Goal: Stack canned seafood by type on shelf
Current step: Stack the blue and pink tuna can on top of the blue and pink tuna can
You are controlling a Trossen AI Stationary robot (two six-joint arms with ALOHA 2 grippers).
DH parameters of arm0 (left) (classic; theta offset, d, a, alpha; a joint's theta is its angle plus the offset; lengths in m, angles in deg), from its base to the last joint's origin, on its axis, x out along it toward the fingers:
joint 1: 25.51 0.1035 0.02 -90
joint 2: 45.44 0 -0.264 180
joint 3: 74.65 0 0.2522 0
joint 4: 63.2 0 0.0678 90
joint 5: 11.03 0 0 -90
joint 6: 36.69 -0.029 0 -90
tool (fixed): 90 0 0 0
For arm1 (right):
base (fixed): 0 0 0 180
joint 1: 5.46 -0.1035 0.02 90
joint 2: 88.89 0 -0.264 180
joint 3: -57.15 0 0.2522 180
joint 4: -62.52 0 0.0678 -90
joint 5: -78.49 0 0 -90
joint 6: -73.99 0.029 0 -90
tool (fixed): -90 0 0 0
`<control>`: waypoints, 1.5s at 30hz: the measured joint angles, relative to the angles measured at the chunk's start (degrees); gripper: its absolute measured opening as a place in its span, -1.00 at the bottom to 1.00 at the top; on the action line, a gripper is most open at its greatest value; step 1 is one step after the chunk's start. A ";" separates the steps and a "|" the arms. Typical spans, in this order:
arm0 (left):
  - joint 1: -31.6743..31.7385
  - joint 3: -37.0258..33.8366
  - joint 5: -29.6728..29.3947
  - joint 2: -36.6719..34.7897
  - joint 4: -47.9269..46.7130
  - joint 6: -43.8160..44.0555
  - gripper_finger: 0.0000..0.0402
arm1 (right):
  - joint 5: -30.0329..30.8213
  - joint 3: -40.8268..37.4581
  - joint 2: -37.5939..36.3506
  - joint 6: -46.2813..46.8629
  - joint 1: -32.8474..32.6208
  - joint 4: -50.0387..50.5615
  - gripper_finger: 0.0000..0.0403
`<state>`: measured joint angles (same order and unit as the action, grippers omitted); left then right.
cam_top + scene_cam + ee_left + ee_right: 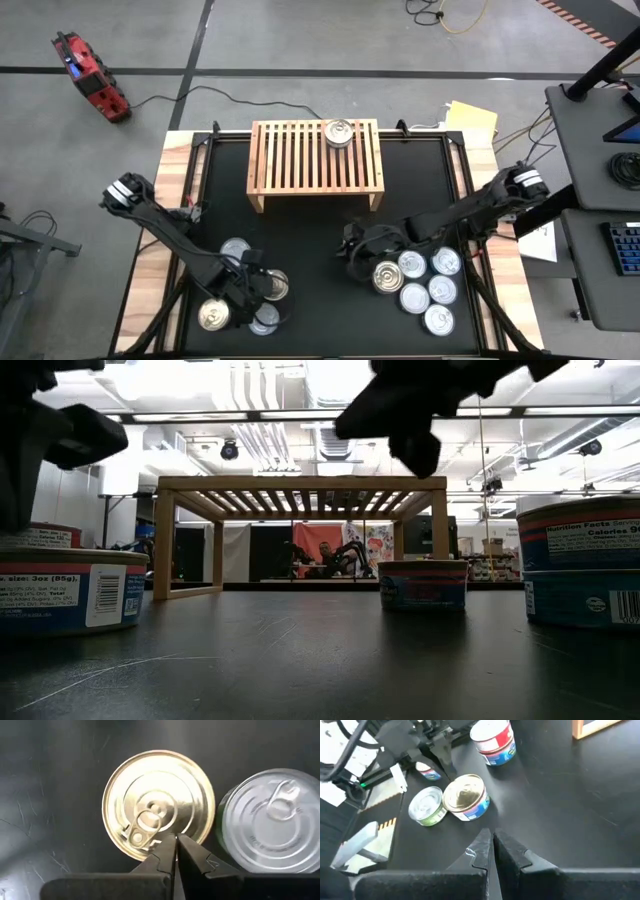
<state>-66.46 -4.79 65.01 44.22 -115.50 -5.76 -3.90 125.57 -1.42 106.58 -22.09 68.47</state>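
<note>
We find the left claw [176,840] pressed together above a gold-lidded tin [158,804]; it should spread, centre over the lid, then descend. Right claw [491,840] likewise pressed together, empty.

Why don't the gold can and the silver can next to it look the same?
The gold can has a shiny yellow lid; the silver can has a pale grey one. The gold can shows whole; the silver can is cut off at the edge. Both are round, with ring pulls, resting on the black table.
</note>
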 joint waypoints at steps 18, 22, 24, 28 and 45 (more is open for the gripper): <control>0.10 0.03 -12.81 6.69 2.95 -3.48 -1.00 | -0.01 17.80 13.87 0.46 0.00 12.65 -0.94; 0.38 -0.18 -17.65 6.96 3.05 -3.50 -1.00 | -0.01 17.41 13.62 0.87 0.00 13.81 -0.94; 0.73 -0.20 -18.22 6.96 3.30 -3.49 -1.00 | 0.01 17.19 13.45 1.12 0.00 14.40 -0.94; 1.74 -0.42 -20.59 7.08 5.72 -3.05 -1.00 | 0.01 16.91 13.72 1.17 0.00 15.55 -0.94; 4.41 0.54 -23.08 7.79 10.49 -6.45 -1.00 | 0.10 13.89 15.12 0.29 3.26 12.44 -0.94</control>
<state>-62.05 -4.25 41.93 52.01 -105.01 -12.21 -3.80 139.46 13.70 106.87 -18.82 80.91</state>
